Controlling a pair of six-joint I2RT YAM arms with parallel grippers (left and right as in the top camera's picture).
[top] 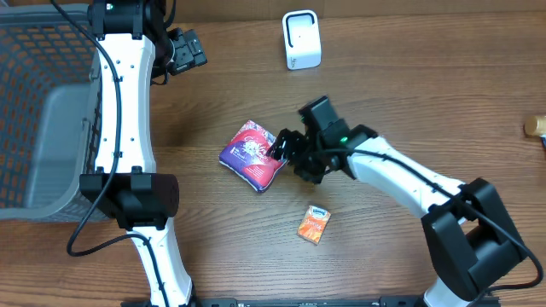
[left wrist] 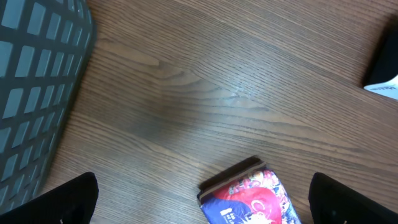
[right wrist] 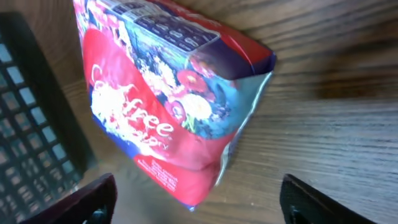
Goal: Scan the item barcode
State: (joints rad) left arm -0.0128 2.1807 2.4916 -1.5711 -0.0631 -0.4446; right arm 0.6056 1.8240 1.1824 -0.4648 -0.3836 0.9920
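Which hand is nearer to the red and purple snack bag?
Right. The right hand is at the edge of the snack bag; the left hand hangs far off, near the basket.

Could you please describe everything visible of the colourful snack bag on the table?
The snack bag is a glossy, puffy plastic pouch, red, purple and blue, printed with flowers, white script and a dark text panel, with a sealed end seam. It lies flat on the wooden table near the centre, seemingly unopened. The right gripper straddles one edge, jaws open; contact is unclear.
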